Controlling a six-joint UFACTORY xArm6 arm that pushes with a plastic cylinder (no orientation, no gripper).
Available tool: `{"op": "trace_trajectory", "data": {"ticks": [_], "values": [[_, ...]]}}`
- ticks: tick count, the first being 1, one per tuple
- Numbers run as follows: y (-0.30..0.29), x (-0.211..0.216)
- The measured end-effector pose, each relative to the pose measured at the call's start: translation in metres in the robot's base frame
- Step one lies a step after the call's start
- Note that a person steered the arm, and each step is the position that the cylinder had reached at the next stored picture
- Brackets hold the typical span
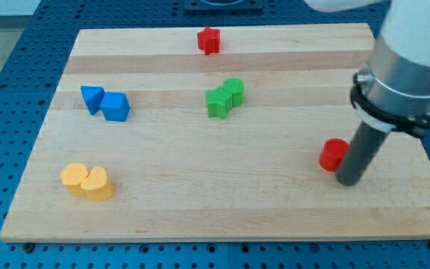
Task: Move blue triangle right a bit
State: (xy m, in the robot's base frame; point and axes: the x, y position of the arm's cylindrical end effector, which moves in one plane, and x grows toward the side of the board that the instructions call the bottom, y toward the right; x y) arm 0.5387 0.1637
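The blue triangle (91,98) lies at the left of the wooden board (222,202), touching a blue cube (116,106) on its right side. My tip (347,180) rests on the board at the far right, far from the blue triangle. It stands just right of a red cylinder (333,154) and touches or nearly touches it.
A red star (209,39) sits near the board's top edge. A green star (218,101) and a green cylinder (234,90) sit together at the centre. A yellow hexagon (73,178) and a yellow heart (97,184) sit together at the lower left.
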Motion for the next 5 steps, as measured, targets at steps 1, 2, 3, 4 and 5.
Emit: {"op": "trace_trajectory", "data": {"ticks": [1,2,3,4,5], "values": [[-0.013,-0.018],[-0.019,-0.032],[-0.021,-0.048],[-0.021,-0.068],[-0.021,-0.090]]}}
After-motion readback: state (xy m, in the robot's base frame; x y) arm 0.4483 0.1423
